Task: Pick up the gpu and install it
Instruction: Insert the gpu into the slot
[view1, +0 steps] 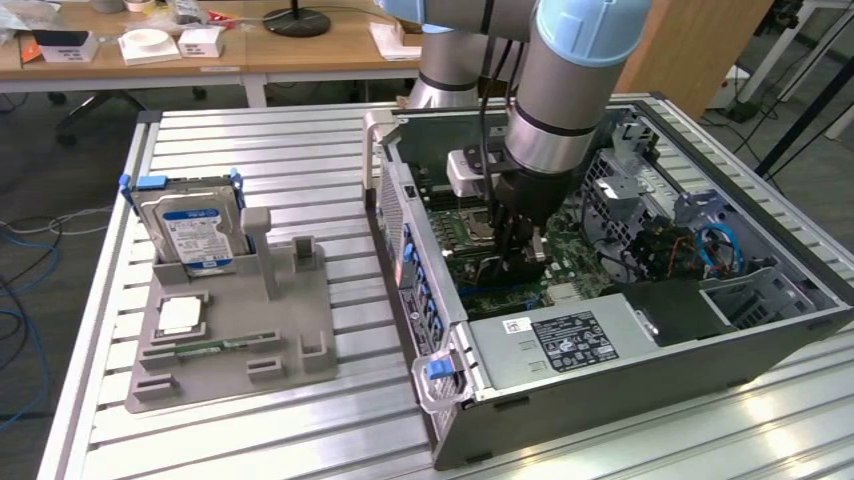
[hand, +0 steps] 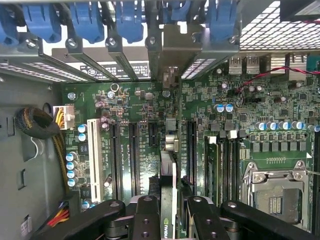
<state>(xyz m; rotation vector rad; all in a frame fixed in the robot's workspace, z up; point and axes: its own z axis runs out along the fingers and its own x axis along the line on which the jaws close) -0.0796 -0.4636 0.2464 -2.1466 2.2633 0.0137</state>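
Note:
The gpu (hand: 169, 175) appears edge-on in the wrist view, a thin dark card with a logo near my fingers and its grey metal bracket (hand: 172, 47) up against the rear slot openings of the case. My gripper (hand: 169, 217) is shut on the card, one black finger (hand: 146, 216) on each side. The card stands upright over the motherboard's (hand: 125, 107) long expansion slots. In the exterior view my gripper (view1: 518, 250) reaches down inside the open computer case (view1: 441, 330), with the dark gpu (view1: 497, 278) just below it.
A grey fixture (view1: 300, 330) on the slatted table at the exterior view's left holds a silver hard drive (view1: 194, 232), a small chip (view1: 179, 315) and a green memory stick (view1: 214, 347). Blue slot clips (hand: 130, 22), the CPU socket (hand: 275, 192) and cable bundles (hand: 37, 122) surround the card.

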